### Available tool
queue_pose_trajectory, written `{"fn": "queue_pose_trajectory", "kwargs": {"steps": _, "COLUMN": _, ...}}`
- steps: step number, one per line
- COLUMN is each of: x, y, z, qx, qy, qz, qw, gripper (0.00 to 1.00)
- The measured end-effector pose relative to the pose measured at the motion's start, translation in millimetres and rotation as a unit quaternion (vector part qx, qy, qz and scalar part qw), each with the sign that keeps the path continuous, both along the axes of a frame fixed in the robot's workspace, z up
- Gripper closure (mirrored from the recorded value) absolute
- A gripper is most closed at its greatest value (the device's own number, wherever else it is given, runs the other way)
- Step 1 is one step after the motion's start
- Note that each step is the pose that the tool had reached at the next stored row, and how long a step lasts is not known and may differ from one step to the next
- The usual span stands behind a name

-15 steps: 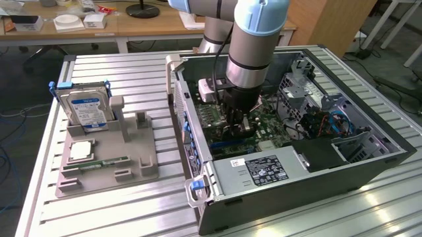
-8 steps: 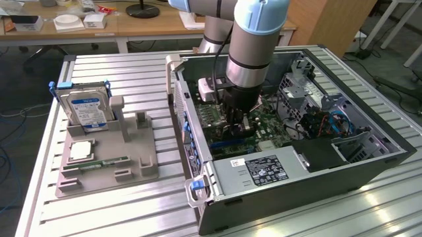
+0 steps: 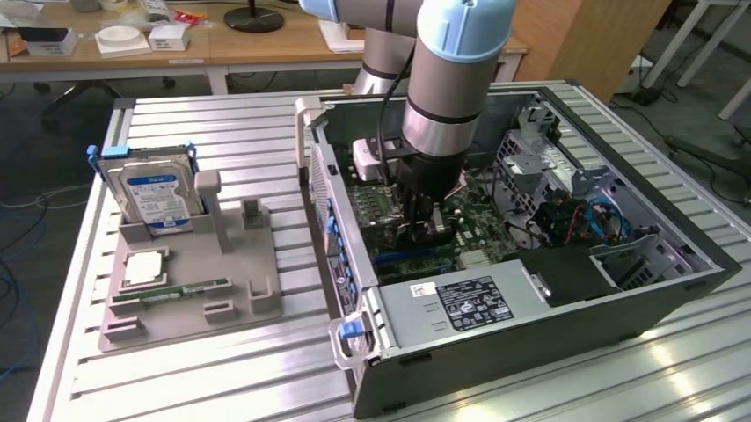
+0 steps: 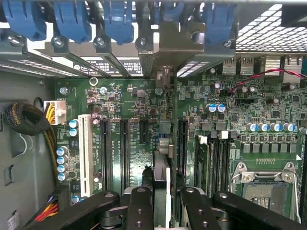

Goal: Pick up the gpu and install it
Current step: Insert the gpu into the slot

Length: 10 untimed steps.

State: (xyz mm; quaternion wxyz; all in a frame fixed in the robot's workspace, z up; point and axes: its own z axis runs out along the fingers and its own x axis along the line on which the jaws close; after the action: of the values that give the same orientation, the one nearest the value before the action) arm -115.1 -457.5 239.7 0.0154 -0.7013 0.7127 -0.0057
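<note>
The end effector (image 4: 163,211) pinches the thin black rectangular gpu (image 4: 163,182) edge-on just above the green motherboard (image 4: 139,120); insertion seems in hand, calling for the card kept square.

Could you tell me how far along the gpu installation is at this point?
Done: the gpu is off the grey tray and inside the case. In hand: the gripper grips it edge-on over the motherboard slots. Left: whether it is seated cannot be told, and it is not yet released.
</note>
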Motion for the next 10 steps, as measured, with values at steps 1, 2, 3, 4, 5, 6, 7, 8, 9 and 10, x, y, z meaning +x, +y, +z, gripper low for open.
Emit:
{"fn": "queue_pose_trajectory", "kwargs": {"steps": 1, "x": 0.0, "y": 0.0, "z": 0.0, "qx": 0.0, "qy": 0.0, "qz": 0.0, "qw": 1.0, "gripper": 0.73}}
{"fn": "queue_pose_trajectory", "kwargs": {"steps": 2, "x": 0.0, "y": 0.0, "z": -0.1, "qx": 0.0, "qy": 0.0, "qz": 0.0, "qw": 1.0, "gripper": 0.73}}
{"fn": "queue_pose_trajectory", "kwargs": {"steps": 3, "x": 0.1, "y": 0.0, "z": -0.3, "qx": 0.0, "qy": 0.0, "qz": 0.0, "qw": 1.0, "gripper": 0.73}}
{"fn": "queue_pose_trajectory", "kwargs": {"steps": 4, "x": 0.1, "y": 0.1, "z": -0.8, "qx": 0.0001, "qy": -0.0001, "qz": 0.0, "qw": 1.0, "gripper": 0.73}}
{"fn": "queue_pose_trajectory", "kwargs": {"steps": 5, "x": 0.1, "y": 0.2, "z": -1.4, "qx": 0.0001, "qy": -0.0001, "qz": 0.0, "qw": 1.0, "gripper": 0.73}}
{"fn": "queue_pose_trajectory", "kwargs": {"steps": 6, "x": 0.2, "y": 0.3, "z": -1.9, "qx": 0.0, "qy": 0.0, "qz": 0.0, "qw": 1.0, "gripper": 0.73}}
{"fn": "queue_pose_trajectory", "kwargs": {"steps": 7, "x": 0.1, "y": 0.4, "z": -2.2, "qx": -0.0002, "qy": 0.0001, "qz": 0.0, "qw": 1.0, "gripper": 0.73}}
{"fn": "queue_pose_trajectory", "kwargs": {"steps": 8, "x": 0.0, "y": 0.3, "z": -2.4, "qx": -0.0002, "qy": 0.0001, "qz": 0.0, "qw": 1.0, "gripper": 0.73}}
{"fn": "queue_pose_trajectory", "kwargs": {"steps": 9, "x": 0.0, "y": 0.4, "z": -2.5, "qx": -0.0002, "qy": 0.0001, "qz": 0.0, "qw": 1.0, "gripper": 0.73}}
{"fn": "queue_pose_trajectory", "kwargs": {"steps": 10, "x": -0.1, "y": 0.4, "z": -2.8, "qx": -0.0001, "qy": 0.0, "qz": 0.0, "qw": 1.0, "gripper": 0.73}}
